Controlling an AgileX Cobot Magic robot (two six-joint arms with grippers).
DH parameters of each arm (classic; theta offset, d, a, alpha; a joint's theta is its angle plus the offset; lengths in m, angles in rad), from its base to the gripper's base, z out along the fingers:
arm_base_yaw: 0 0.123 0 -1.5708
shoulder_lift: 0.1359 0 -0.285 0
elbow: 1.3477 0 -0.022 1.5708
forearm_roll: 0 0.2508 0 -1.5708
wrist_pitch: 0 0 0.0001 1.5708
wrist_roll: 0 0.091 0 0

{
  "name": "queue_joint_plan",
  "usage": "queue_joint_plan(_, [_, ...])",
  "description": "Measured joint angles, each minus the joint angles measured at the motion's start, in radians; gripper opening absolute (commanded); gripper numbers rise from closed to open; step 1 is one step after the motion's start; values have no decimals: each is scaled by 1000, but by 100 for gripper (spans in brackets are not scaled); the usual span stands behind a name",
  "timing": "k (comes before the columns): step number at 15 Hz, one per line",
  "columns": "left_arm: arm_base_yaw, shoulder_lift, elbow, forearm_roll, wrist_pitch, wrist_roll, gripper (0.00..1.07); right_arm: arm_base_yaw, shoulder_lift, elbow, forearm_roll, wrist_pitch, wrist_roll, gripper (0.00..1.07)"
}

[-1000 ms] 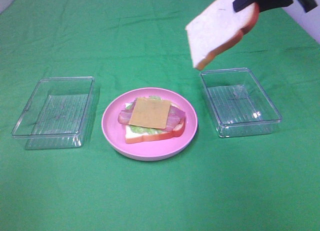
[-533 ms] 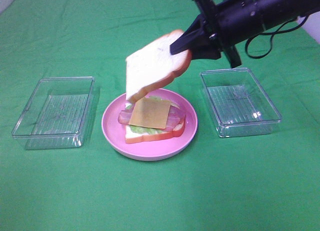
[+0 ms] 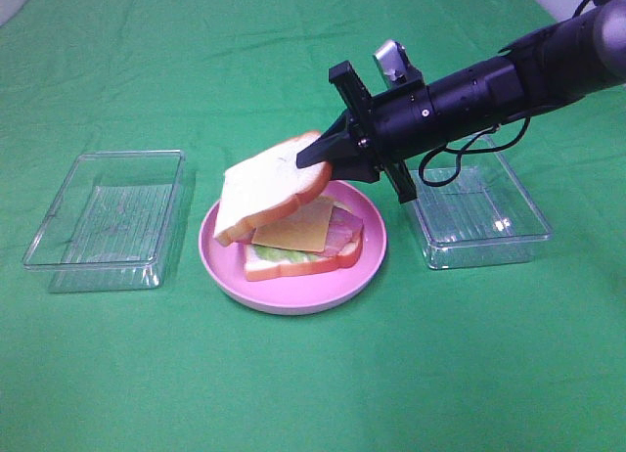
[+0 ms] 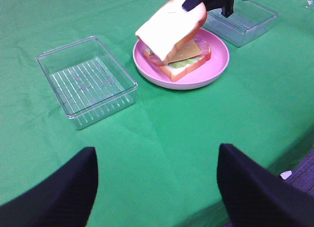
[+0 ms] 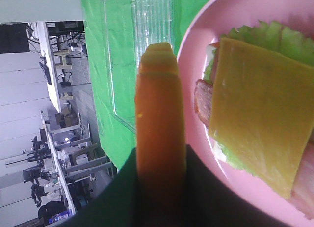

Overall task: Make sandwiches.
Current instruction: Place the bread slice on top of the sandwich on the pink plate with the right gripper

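Green cloth is covering the bench [image 3: 313, 393]. At centre frame, my right gripper [image 3: 311, 158] is pinching the top bread slice [image 3: 266, 186] by its crust edge, tilted over the sandwich [image 3: 303, 239]; it seems light, stiff. My left jaws are standing open, empty.

A round pink plate [image 3: 364, 272] sits mid-cloth on the green tablecloth [image 3: 293, 393]. Clear plastic trays flank it: one [image 3: 104, 220] at nine o'clock, another [image 3: 473, 209] at three o'clock.

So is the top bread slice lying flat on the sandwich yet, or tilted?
Tilted. The top bread slice slopes, its low edge near the plate's left side, its high edge pinched in the right gripper, cheese showing.
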Motion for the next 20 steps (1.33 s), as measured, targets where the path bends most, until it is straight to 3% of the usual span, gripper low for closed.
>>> queue_joint_plan(7, [0, 0, 0, 0, 0, 0, 67, 0, 65, 2, -9, -25, 7, 0])
queue_joint_plan(9, [0, 0, 0, 0, 0, 6, 67, 0, 65, 2, -20, -27, 10, 12])
queue_joint_plan(12, [0, 0, 0, 0, 0, 6, 67, 0, 65, 2, -60, -45, 43, 53])
queue_joint_plan(14, [0, 0, 0, 0, 0, 6, 67, 0, 65, 2, -82, -52, 52, 75])
queue_joint_plan(17, [0, 0, 0, 0, 0, 6, 67, 0, 57, 2, -111, -52, 51, 75])
queue_joint_plan(20, [0, 0, 0, 0, 0, 6, 67, 0, -1, 2, -231, -52, 108, 75])
